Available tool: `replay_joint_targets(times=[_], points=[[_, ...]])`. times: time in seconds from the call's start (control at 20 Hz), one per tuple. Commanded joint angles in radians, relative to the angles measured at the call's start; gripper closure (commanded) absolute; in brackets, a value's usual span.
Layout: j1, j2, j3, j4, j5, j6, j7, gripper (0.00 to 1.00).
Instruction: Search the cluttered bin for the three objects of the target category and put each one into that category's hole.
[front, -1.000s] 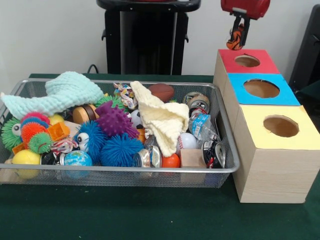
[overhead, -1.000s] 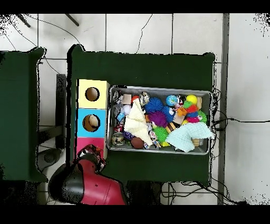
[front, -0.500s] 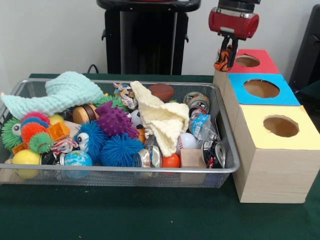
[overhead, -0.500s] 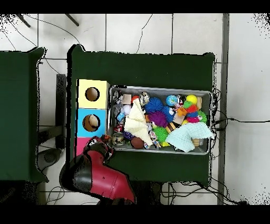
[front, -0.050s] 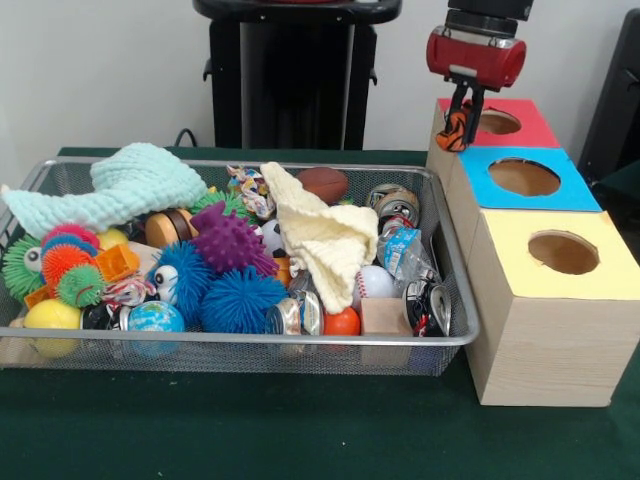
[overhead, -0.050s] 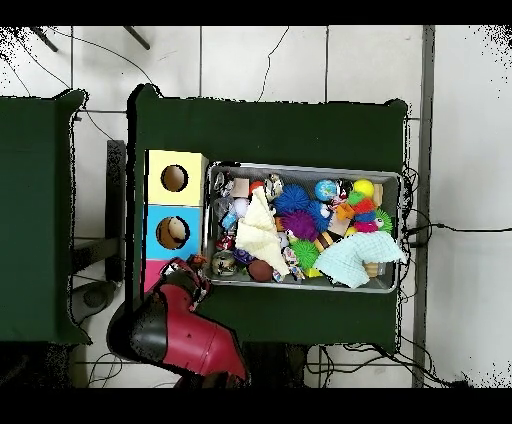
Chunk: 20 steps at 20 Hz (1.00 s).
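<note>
Bright, even indoor light, soft shadows

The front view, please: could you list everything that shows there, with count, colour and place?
wire bin: one, silver mesh, on the green table, left of the boxes
boxes with holes: three in a row, red top farthest, blue top in the middle, yellow top nearest
knitted cloth: one, pale teal, bin's far left
cream cloth: one, draped mid-bin
spiky balls: several, purple and blue in the middle, green and orange at the left end
globe ball: one, blue, front edge
football: one, brown, far side
wooden block: one, front right
gripper: one, red and black arm, shut on a small orange and black toy, beside the red hole
</note>
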Motion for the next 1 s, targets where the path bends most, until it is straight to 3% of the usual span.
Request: replay_joint_targets(times=[0.05, 0.35, 0.6, 0.7, 1.0], points=[[0.039, 0.049, 0.101, 0.001, 0.076, 0.021, 0.278, 1.00], [0.046, 0.014, 0.086, 0.015, 0.089, 0.051, 0.258, 1.00], [0.123, -0.057, -0.044, -0.024, 0.094, 0.225, 0.232, 1.00], [0.144, -0.064, -0.067, -0.032, 0.095, 0.251, 0.240, 1.00], [0.097, -0.046, 0.025, 0.029, 0.096, 0.135, 0.254, 1.00]])
